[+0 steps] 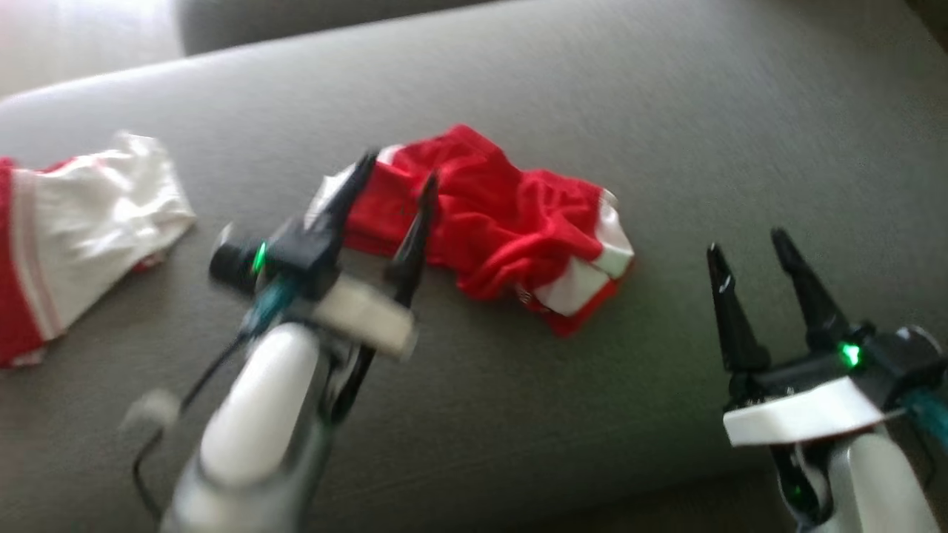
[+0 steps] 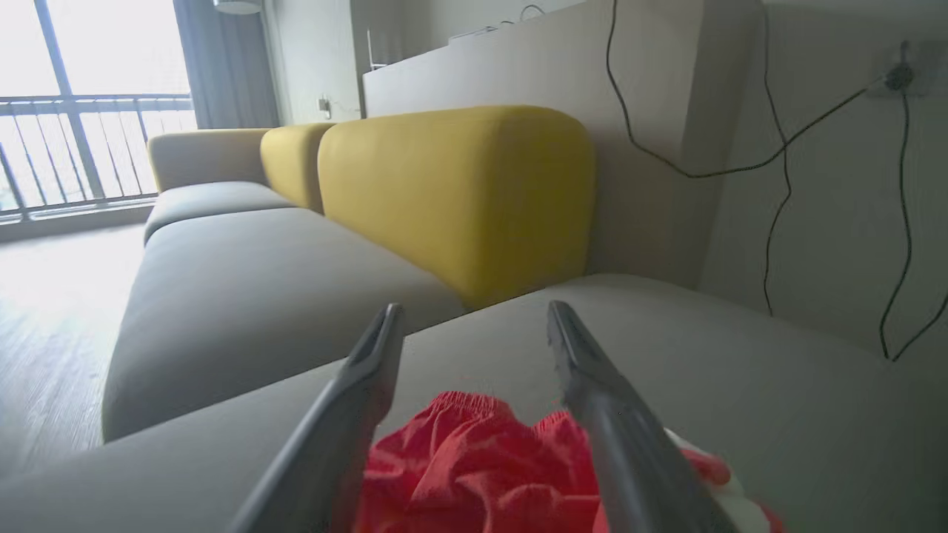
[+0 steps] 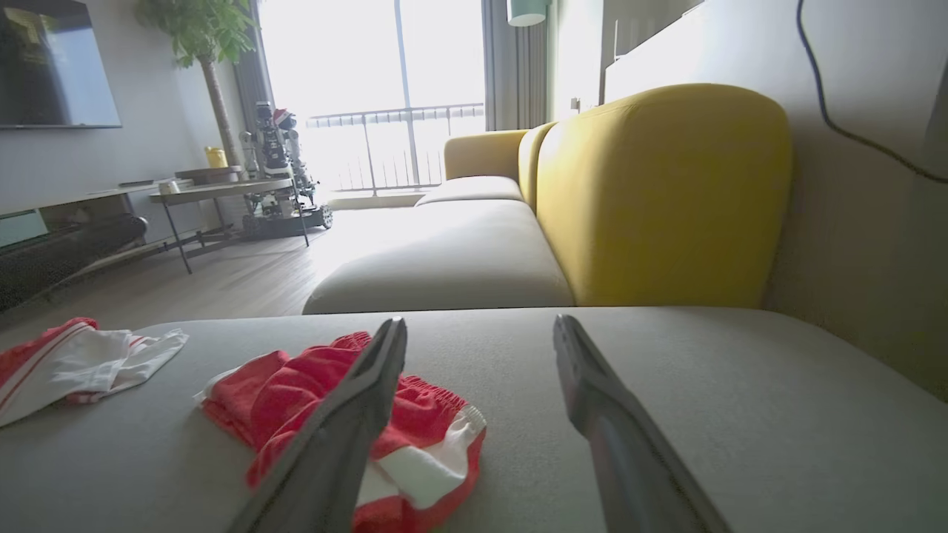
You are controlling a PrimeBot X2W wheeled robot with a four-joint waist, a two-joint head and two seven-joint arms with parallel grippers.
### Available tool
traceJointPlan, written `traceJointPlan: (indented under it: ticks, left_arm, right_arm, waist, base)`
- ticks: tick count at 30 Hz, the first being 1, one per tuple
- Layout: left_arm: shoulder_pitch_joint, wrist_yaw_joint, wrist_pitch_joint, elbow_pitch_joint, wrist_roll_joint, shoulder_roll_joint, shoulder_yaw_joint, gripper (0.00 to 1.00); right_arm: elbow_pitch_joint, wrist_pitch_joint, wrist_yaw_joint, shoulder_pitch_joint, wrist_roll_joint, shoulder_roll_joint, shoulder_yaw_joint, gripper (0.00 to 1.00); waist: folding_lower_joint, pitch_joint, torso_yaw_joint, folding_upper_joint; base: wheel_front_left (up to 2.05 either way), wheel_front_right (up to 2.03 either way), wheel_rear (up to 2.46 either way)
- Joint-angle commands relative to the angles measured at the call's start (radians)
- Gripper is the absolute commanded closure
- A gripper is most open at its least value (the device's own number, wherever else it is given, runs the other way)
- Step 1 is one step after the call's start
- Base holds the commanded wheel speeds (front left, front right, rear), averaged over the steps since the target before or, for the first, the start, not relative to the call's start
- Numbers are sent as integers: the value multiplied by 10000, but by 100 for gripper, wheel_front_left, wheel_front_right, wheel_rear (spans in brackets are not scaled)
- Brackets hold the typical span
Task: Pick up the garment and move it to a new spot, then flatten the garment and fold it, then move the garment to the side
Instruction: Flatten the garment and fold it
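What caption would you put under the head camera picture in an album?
Open left gripper at a crumpled red garment on the grey cushion; right gripper open off to the side.

Grey sofa [image 3: 459, 252] with yellow backrests [image 3: 666, 200], bright balcony window [image 3: 370, 89].

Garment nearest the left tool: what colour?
The garment is red with white trim; head view shows it best.
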Motion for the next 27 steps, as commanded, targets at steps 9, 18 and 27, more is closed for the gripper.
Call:
traceJointPlan:
  ticks: [9, 18, 27]
  left_arm:
    - [-4320, -321, 1222, 2423, -62, -7, -2046, 0]
    - [-6720, -329, 3866, 5136, -2004, -11, -5020, 0]
    - [-7433, -330, 5803, 6298, -2659, -12, -6250, 0]
  right_arm:
    - [-510, -63, -2, -881, 405, -106, 149, 0]
    - [-561, -63, -2, -1074, 765, -106, 401, 0]
    - [-592, -63, -2, -1085, 844, -106, 446, 0]
  waist:
    - [-2, 1910, -1985, 0]
    - [-2, 2523, -2836, 0]
    - [-2, 2673, -3026, 0]
  base:
    - [0, 0, 0]
    - [0, 0, 0]
    - [0, 0, 0]
